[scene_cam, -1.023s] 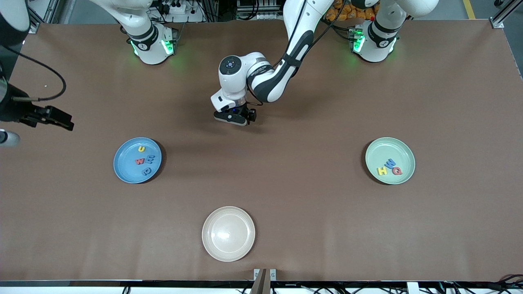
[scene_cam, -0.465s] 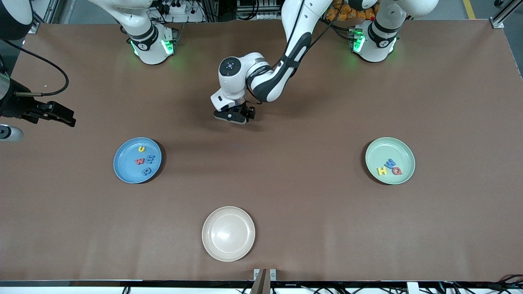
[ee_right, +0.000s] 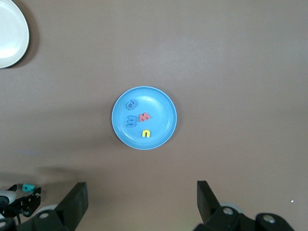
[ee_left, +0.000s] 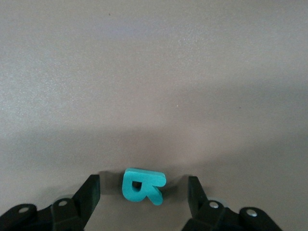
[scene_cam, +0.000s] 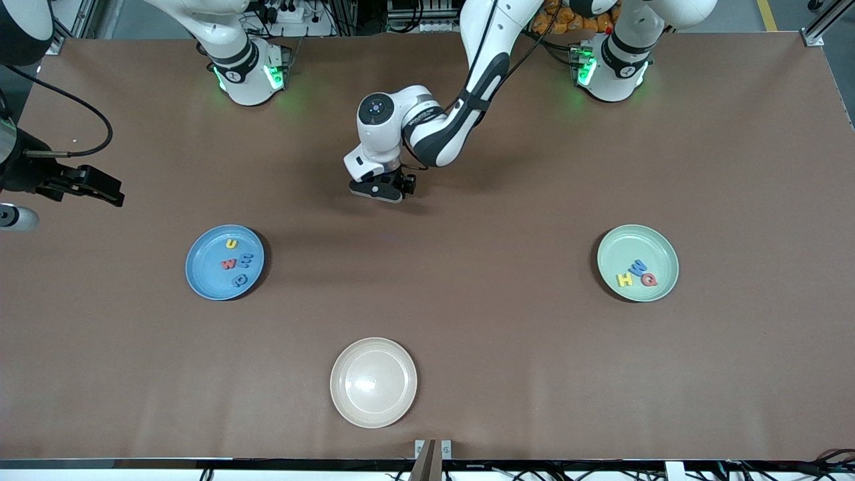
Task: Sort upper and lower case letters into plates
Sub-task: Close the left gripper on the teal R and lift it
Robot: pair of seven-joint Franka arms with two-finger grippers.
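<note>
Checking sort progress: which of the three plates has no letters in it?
The beige cream plate, nearest the front camera. The sky blue plate holds four letters and the pale mint green plate holds three.

Two letter-filled plates [scene_cam: 207, 280] [scene_cam: 658, 244] lie toward opposite tabletop [scene_cam: 507, 334] ends; an empty plate [scene_cam: 373, 382] lies between them, nearer the front camera

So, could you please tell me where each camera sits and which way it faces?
Front view: high across the table, facing both arms' bases; shows three plates and both arms.
Left wrist view: looks down past the left gripper at a teal letter.
Right wrist view: looks down past the right gripper's fingers at the blue plate, shared with the front view.
</note>
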